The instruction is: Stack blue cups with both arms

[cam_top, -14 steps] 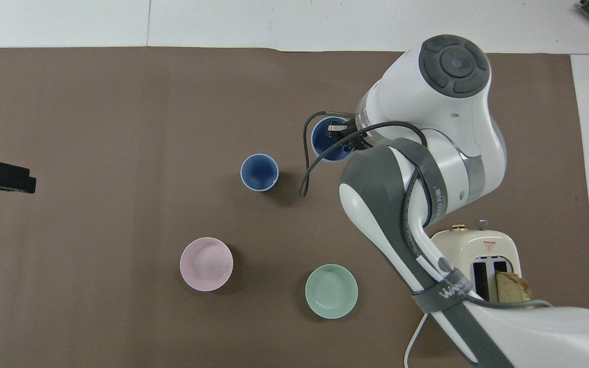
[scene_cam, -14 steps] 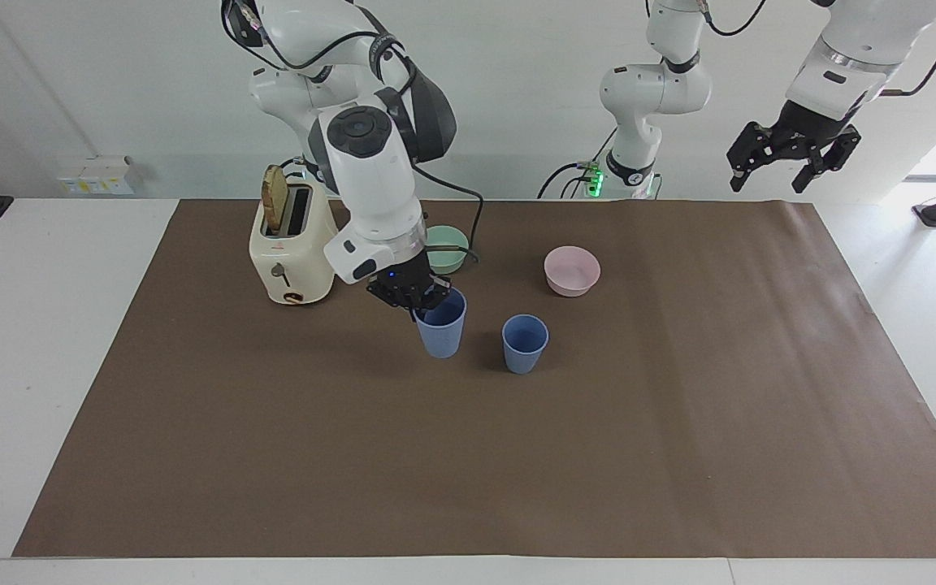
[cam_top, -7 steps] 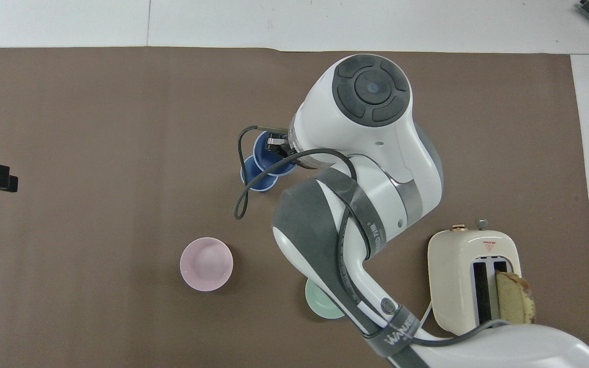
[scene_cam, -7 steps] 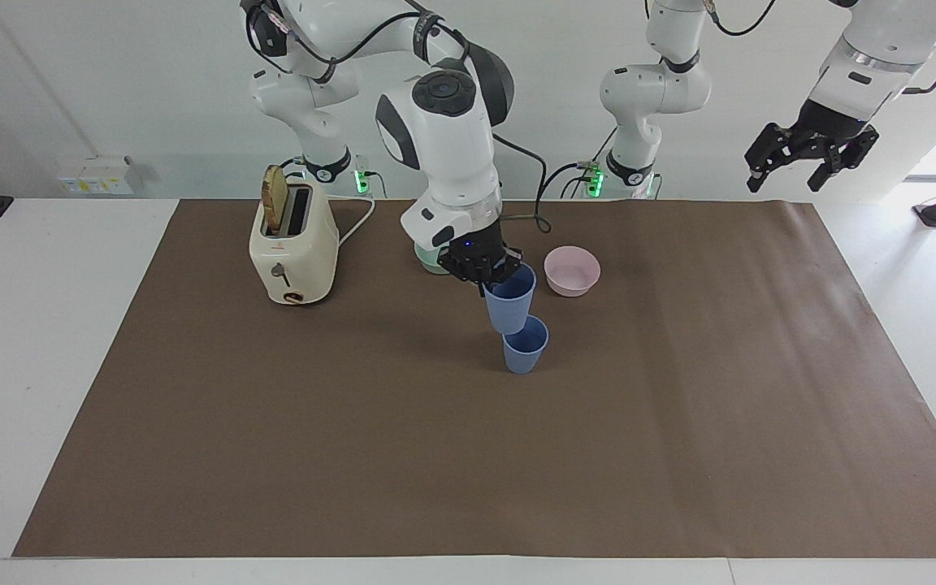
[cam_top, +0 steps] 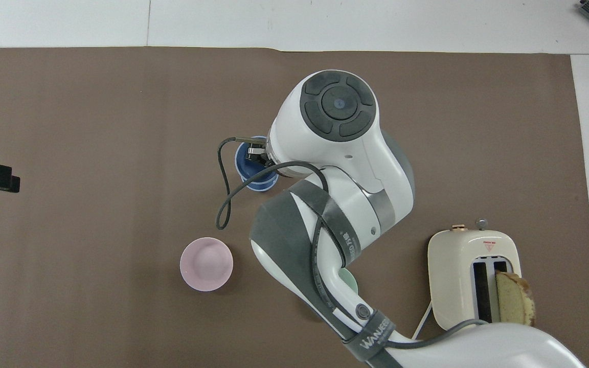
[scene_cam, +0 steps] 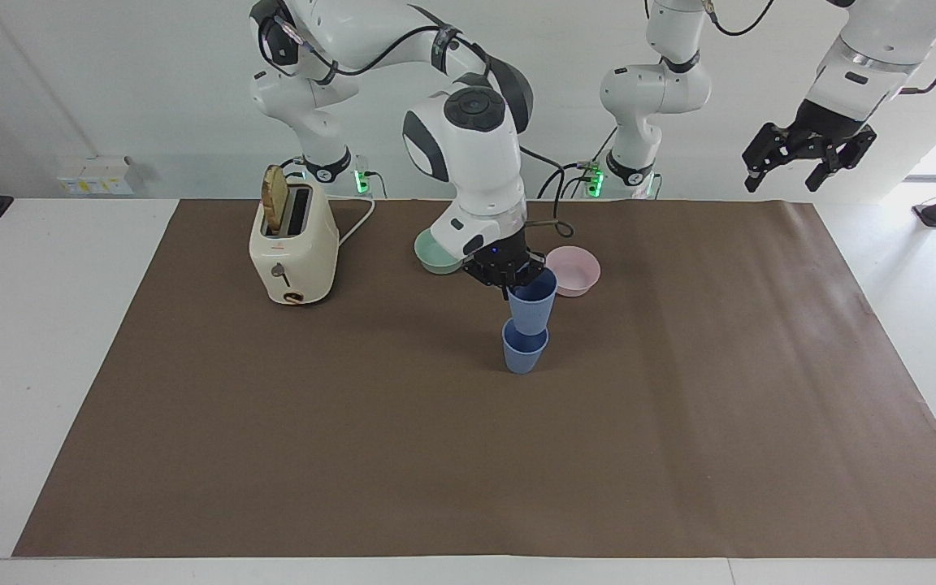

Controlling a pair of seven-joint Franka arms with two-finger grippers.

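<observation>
**Watcher:** What do you have, and where?

**Arm:** My right gripper [scene_cam: 514,282] pinches the rim of one small matte periwinkle-blue plastic tumbler [scene_cam: 531,302]; its base sits at the mouth of the second, identical blue tumbler [scene_cam: 524,350], which stands on the brown paper mat [scene_cam: 679,406]; I cannot tell whether it has entered or only touches the rim.

**Watcher:** Landmark?

**Arm:** The pale pink bowl [scene_cam: 574,270]; the standing tumbler is farther from the robots than that bowl, near it; the mint-green bowl [scene_cam: 435,253] lies beside the pink one, toward the right arm's end of the table, as does the cream toaster [scene_cam: 292,248].

**Watcher:** What could go wrong?

**Arm:** I judge the held tumbler leans slightly; if I push down off-centre its base may catch the lower rim and tip or shove that light cup; if I let go too high it could bounce out.

**Watcher:** And your partner?

**Arm:** The left gripper [scene_cam: 803,162] waits, fingers spread, high over the table's edge at its own end.
</observation>
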